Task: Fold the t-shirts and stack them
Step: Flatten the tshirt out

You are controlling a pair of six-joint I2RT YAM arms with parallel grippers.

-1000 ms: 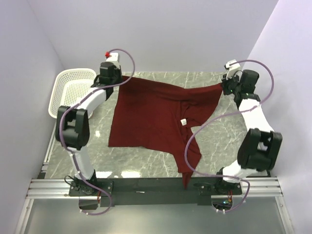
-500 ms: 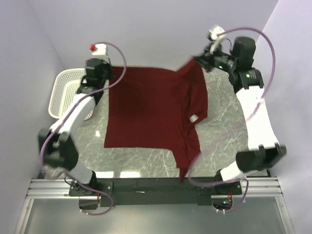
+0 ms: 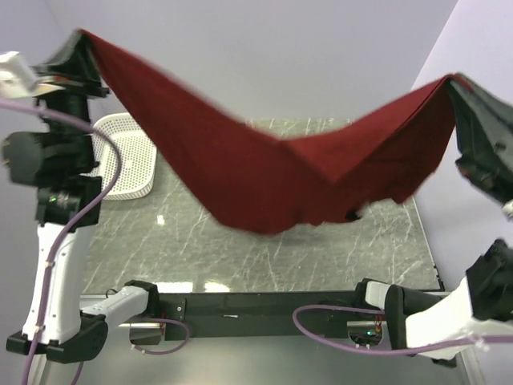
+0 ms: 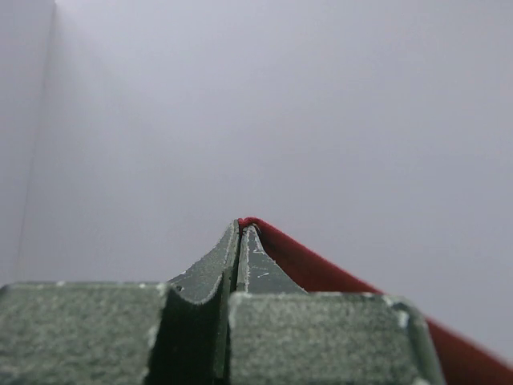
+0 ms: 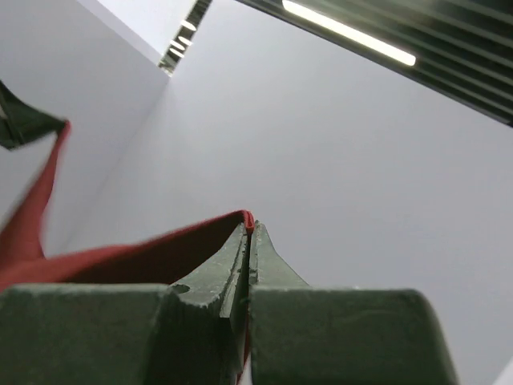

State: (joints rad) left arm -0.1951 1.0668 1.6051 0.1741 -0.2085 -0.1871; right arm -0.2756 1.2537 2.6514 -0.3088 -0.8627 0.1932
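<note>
Dark red cloth fills the overhead view. The t-shirt (image 3: 264, 176) hangs in the air above the counter (image 3: 240, 249), strung between both arms and sagging in a deep V at its middle. No fold is made and nothing is stacked. By my judgement the task is near its start, with laying out, folding and stacking all left to do. The left end effector (image 3: 78, 40) is high at the upper left and pinches one end of the shirt. The right end effector (image 3: 457, 84) is high at the far right and pinches the other end. Both arms reach upward, well apart. A white basket (image 3: 108, 122) sits on the counter below the left arm.

In the left wrist view, the left end effector (image 4: 243, 228) is pressed together on a thin edge of the t-shirt (image 4: 321, 273), which runs off to the lower right against a bare wall.

In the right wrist view, the right end effector (image 5: 249, 224) likewise pinches the t-shirt (image 5: 144, 253), which trails away to the left. This camera tilts up toward the wall and a ceiling light.
</note>
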